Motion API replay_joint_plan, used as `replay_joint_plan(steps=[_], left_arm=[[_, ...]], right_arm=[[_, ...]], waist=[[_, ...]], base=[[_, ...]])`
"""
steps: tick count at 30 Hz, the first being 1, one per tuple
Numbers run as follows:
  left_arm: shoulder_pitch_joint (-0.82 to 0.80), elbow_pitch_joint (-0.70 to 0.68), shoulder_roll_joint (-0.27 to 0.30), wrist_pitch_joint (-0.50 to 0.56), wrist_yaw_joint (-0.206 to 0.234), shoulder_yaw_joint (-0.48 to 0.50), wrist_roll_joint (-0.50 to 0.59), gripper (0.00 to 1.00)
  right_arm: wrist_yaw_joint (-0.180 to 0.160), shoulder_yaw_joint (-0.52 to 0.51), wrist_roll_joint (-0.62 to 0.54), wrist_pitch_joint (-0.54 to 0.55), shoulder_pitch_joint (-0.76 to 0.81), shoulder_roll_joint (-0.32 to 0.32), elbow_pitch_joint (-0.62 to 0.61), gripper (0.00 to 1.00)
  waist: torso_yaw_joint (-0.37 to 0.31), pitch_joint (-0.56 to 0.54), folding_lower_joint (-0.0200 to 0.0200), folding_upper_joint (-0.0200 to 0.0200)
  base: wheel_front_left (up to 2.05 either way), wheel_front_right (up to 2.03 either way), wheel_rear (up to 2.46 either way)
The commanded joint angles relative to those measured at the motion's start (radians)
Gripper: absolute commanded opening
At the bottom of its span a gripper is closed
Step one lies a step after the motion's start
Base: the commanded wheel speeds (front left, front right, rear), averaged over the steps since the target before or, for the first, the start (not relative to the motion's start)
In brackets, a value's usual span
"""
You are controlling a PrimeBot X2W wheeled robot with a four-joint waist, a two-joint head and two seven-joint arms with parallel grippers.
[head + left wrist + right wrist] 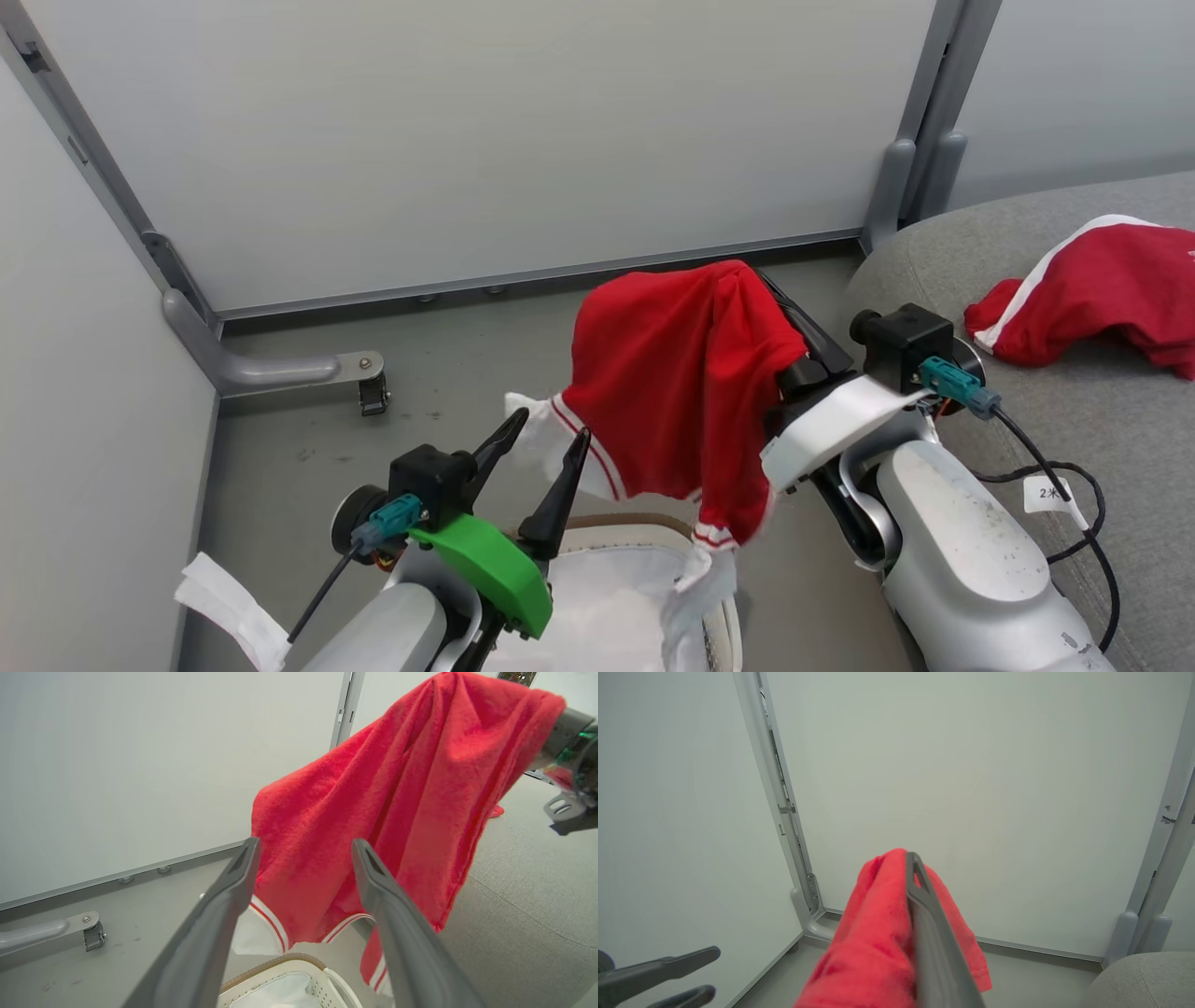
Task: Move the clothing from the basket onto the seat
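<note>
In the head view, our right arm comes up from the lower right and bends at the wrist, so the right gripper (767, 285) points up and to the left. Its fingers are pinched tight on the hanging red piece (672, 373). This piece falls over them like a little tent, and its low white hem hangs by the far right rim of the basket (635, 523). The basket sits on the floor (448, 373) with its white liner (607, 607) showing. Our left arm comes up from the bottom edge. The left gripper (551, 429) points up with its fingers spread wide and nothing between them, right by the white hem. A second red piece (1102, 289) lies on the seat (1139, 420), toward its far side. In the left wrist view, we look between our two spread fingers (233, 905) at the red cloth hanging past them, with the basket rim below and the grey seat to the right. In the right wrist view, our shut fingers rise from the bottom with red cloth draped over them, and the left gripper shows at the lower left corner.
</note>
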Motion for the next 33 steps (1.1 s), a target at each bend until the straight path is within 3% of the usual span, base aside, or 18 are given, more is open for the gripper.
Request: replay_joint_plan(steps=[1, 11, 26, 33], left_arm=[[0.023, -0.008, -0.003, -0.005, -0.002, 0.012, 0.013, 1.00], [0.082, -0.060, -0.034, -0.005, -0.003, 0.066, 0.053, 1.00], [0.060, -0.099, -0.071, -0.003, -0.024, 0.086, 0.120, 1.00], [0.026, -0.079, -0.060, -0.003, -0.031, 0.067, 0.159, 1.00]], right_arm=[[-0.001, -0.006, -0.006, -0.001, 0.016, -0.003, 0.000, 0.00], [-0.001, -0.069, -0.047, -0.001, -0.005, -0.004, 0.015, 0.00], [-0.001, -0.238, -0.168, 0.000, -0.001, -0.002, 0.006, 0.00], [-0.001, -0.303, -0.180, 0.000, 0.018, -0.001, -0.026, 0.00]], waist=[[-0.001, -0.001, 0.0000, 0.0000], [-0.054, 0.010, 0.0000, 0.0000], [-0.356, 0.117, 0.0000, 0.0000], [-0.440, 0.170, 0.0000, 0.0000]], base=[[0.00, 0.00, 0.00], [0.00, 0.00, 0.00], [0.00, 0.00, 0.00], [0.00, 0.00, 0.00]])
